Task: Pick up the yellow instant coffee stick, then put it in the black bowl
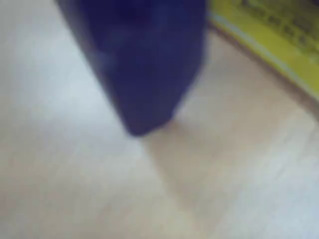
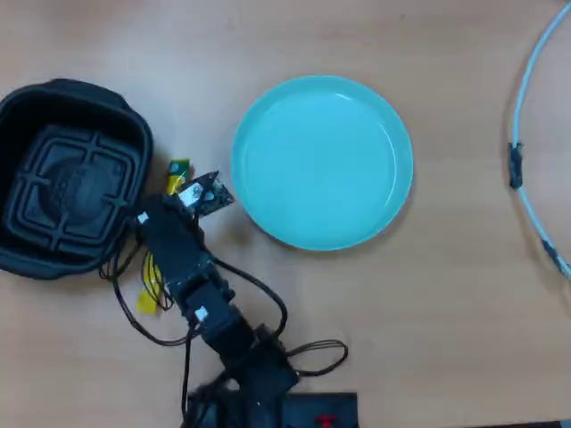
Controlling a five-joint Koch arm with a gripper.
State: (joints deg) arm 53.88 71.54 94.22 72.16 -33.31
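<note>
The yellow instant coffee stick [image 2: 149,283] lies on the wooden table just right of the black bowl [image 2: 71,178], its green tip [image 2: 178,168] pointing up in the overhead view. The arm covers its middle. My gripper [image 2: 194,192] hovers over the stick's green end, close to the bowl's right rim. The blurred wrist view shows one dark blue finger [image 1: 142,84] coming down from the top, with the yellow stick [image 1: 279,45] off to its upper right. The second jaw is not visible, so I cannot make out open or shut. The bowl holds nothing.
A round teal plate [image 2: 321,160] sits right of the gripper with nothing on it. Black wires [image 2: 268,321] loop around the arm's base at the bottom edge. A pale cable [image 2: 526,178] curves along the far right.
</note>
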